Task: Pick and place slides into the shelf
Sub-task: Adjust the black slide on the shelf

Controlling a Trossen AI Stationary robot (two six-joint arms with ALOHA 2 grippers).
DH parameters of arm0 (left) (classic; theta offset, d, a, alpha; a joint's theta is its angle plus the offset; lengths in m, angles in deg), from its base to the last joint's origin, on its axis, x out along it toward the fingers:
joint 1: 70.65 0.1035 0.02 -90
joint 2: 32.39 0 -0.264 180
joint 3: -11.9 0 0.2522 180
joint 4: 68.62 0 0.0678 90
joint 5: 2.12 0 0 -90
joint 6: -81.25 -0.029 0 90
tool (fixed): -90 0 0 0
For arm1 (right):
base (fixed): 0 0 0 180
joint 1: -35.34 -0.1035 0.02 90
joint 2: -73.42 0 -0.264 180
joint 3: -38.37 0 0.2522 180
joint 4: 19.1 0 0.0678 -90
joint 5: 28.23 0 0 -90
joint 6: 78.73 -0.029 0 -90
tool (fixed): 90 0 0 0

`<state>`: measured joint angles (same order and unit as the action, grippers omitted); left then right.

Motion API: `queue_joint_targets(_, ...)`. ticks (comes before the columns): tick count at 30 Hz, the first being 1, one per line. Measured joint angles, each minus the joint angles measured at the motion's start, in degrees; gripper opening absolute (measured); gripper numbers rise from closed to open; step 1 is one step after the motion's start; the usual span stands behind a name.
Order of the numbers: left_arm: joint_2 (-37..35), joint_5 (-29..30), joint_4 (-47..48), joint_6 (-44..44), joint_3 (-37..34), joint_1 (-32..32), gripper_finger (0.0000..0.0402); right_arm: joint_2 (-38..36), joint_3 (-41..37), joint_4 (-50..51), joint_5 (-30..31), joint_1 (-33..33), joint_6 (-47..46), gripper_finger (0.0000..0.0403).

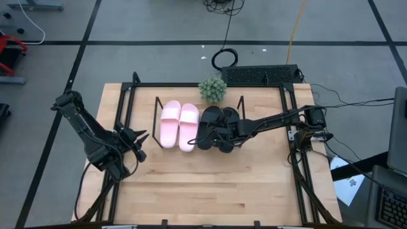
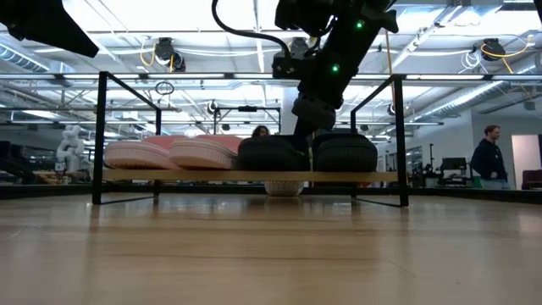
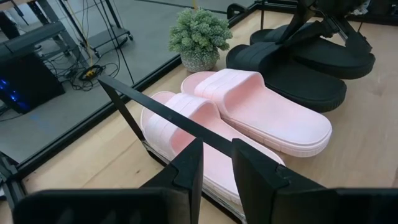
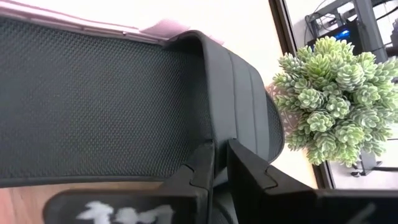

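Handling: your black slides (image 1: 216, 127) look light, soft, matte; take the strap edge | Place: all four slides on the shelf (image 1: 191, 149), pink slides (image 1: 179, 125) left of the black | Right hand (image 1: 224, 135): reaching low over them, fingers nearly together at the strap | Left hand (image 1: 137, 145): waits over the worktop (image 1: 210, 191), narrow gap, empty.

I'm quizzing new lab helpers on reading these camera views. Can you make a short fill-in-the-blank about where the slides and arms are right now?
1. The pink slides lie on the shelf to the ____ of the black slides in the high view.
2. The small potted ____ stands just behind the shelf.
3. The ____ gripper reaches over the black slides.
4. The left gripper waits off the shelf, holding ____.

Missing words: left; plant; right; nothing
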<state>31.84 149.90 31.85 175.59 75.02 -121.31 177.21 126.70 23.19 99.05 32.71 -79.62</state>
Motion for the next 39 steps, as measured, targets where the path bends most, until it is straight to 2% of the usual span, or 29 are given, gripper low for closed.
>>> queue_joint_targets(13,0.0,0.0,0.0,0.3,0.0,0.0,0.0088,-0.2,0.0,1.7,0.2,0.0,4.5,0.0027)
queue_joint_targets(27,0.0,0.0,-0.2,0.4,0.0,0.0,0.0088,-1.2,0.0,3.2,-0.1,0.0,5.1,0.0029)
queue_joint_targets(32,0.0,0.0,-0.3,0.4,0.0,0.0,0.0088,-1.2,0.0,3.0,-0.5,0.0,5.0,0.0045)
queue_joint_targets(39,0.0,0.0,-0.3,0.4,0.0,0.0,0.0088,-1.2,0.0,3.2,-1.6,0.0,3.7,0.0093)
